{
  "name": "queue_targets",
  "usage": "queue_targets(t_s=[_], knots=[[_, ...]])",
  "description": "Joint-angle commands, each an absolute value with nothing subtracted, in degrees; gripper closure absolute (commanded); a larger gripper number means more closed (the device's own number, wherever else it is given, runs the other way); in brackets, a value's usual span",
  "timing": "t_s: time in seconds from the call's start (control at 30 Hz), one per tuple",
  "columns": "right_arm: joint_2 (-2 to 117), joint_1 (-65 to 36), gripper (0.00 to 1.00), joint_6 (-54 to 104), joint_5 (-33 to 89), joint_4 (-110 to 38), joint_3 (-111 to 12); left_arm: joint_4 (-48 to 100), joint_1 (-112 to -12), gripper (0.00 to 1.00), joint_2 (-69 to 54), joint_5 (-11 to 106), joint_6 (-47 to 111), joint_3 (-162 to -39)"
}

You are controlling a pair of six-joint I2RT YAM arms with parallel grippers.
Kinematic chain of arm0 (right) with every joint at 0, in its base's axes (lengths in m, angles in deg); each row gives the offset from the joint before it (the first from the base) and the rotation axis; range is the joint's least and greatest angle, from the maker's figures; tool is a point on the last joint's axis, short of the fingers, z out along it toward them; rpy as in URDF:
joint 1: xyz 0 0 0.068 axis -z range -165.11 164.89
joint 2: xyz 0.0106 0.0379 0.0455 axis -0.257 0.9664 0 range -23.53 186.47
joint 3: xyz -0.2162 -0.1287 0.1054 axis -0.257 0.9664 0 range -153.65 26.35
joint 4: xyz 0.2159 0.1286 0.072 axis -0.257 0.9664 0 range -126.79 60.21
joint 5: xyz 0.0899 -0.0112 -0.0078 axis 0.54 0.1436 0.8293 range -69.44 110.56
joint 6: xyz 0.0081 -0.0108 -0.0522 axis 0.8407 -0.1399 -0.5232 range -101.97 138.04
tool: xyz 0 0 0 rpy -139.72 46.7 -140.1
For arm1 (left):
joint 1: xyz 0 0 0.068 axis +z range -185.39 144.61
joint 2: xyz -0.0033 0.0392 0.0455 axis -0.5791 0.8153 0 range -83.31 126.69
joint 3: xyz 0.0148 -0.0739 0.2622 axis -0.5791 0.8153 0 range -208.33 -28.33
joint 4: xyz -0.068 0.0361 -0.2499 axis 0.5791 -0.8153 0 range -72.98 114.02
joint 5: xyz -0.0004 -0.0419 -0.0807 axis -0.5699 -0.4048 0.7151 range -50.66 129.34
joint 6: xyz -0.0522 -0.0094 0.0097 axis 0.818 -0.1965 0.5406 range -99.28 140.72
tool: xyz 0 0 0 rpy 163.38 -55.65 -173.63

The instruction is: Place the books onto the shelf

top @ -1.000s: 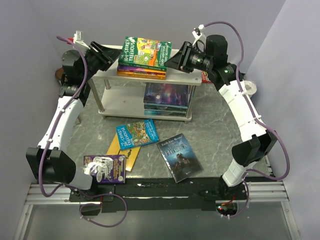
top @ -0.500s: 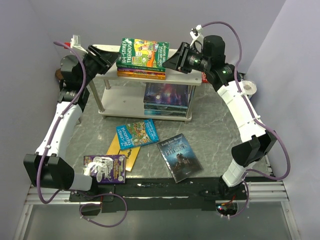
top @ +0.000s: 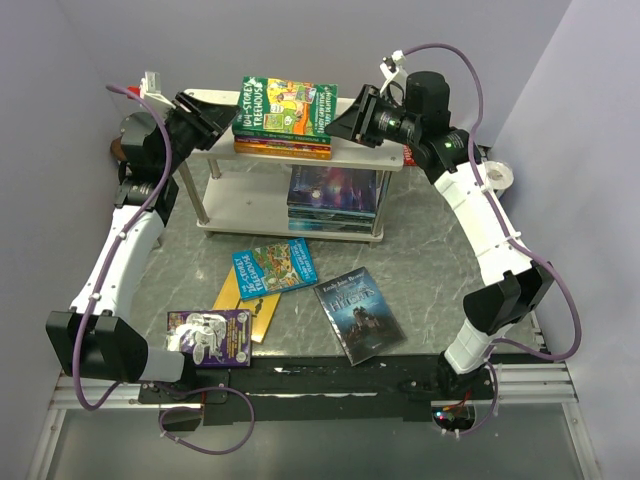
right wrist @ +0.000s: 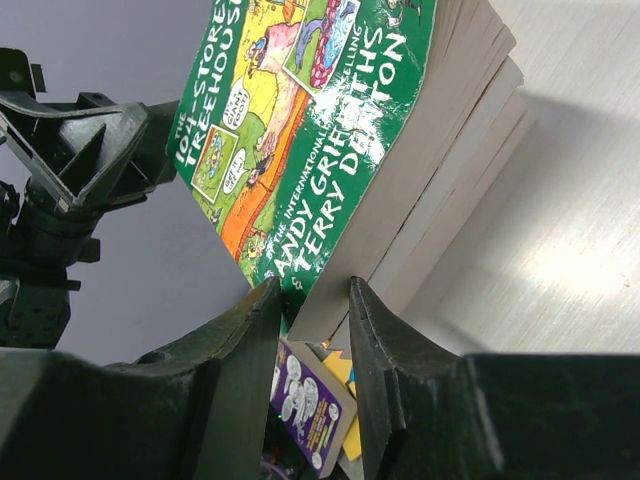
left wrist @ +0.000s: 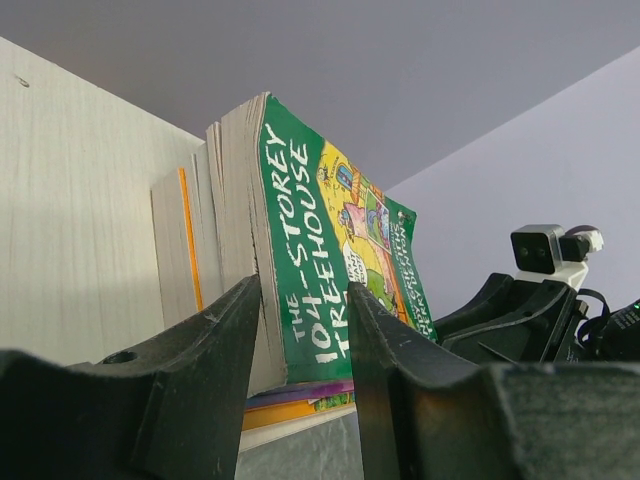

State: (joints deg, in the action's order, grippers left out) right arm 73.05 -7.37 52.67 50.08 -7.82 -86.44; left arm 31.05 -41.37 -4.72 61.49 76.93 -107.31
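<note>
The left arm (top: 125, 240) rises from its base and bends inward at the shelf's (top: 365, 155) left end; the right arm (top: 485, 220) arches over to the opposite end. The left gripper (left wrist: 303, 290) and right gripper (right wrist: 312, 290) face each other, each half-closed and pinching one short edge of the green Treehouse book (top: 285, 105), which tops the stack on the pale top board. Its spine reads "THE 104-STOREY TREEHOUSE" and its cover "ANDY GRIFFITHS" and "TERRY DENTON". On the table (top: 420, 260) lie a blue Treehouse book (top: 272, 268), a castle-cover book (top: 358, 313) and a purple book (top: 210, 332).
</note>
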Motion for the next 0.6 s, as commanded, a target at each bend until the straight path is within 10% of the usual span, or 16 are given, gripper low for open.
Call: queue_targets(t_s=[0.0, 0.57], knots=[[70.9, -9.0, 0.60, 52.8, 51.1, -9.5, -85.4, 32.0, -43.0, 0.55, -6.7, 65.0, 77.1, -107.4], [68.8, -9.3, 0.60, 53.3, 50.6, -10.4, -82.5, 31.5, -43.1, 0.53, -7.2, 64.7, 77.1, -107.1]])
